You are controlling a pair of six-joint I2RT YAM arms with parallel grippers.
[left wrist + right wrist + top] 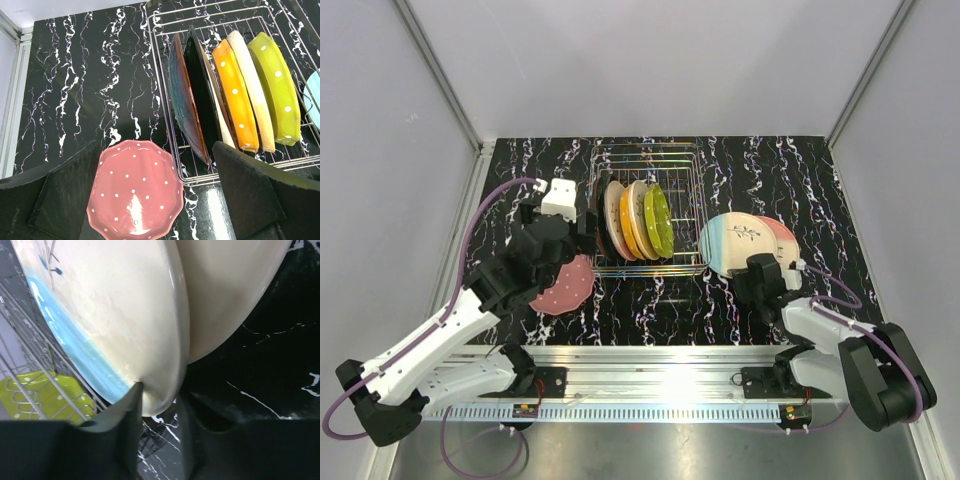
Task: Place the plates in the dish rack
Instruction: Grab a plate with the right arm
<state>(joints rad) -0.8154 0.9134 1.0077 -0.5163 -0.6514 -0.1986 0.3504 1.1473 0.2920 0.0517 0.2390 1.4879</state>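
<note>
The silver wire dish rack (682, 172) holds several upright plates: dark, black, cream, orange (235, 95) and yellow-green (275, 85). A pink dotted scalloped plate (135, 187) lies flat on the table just left of the rack's near corner, also seen from above (568, 287). My left gripper (552, 243) hovers over it, open and empty, a finger (250, 190) on each side. My right gripper (767, 272) is closing on the lower rim of a cream and light blue plate (100, 305), tilted up right of the rack (737, 240). Another plate (785, 238) lies behind it.
The black marbled table (520, 170) has a raised metal rim on the left (470, 220) and a metal rail along the near edge (650, 370). Grey walls close in the back and sides. The rack's right wires (30, 390) stand close to the cream and light blue plate.
</note>
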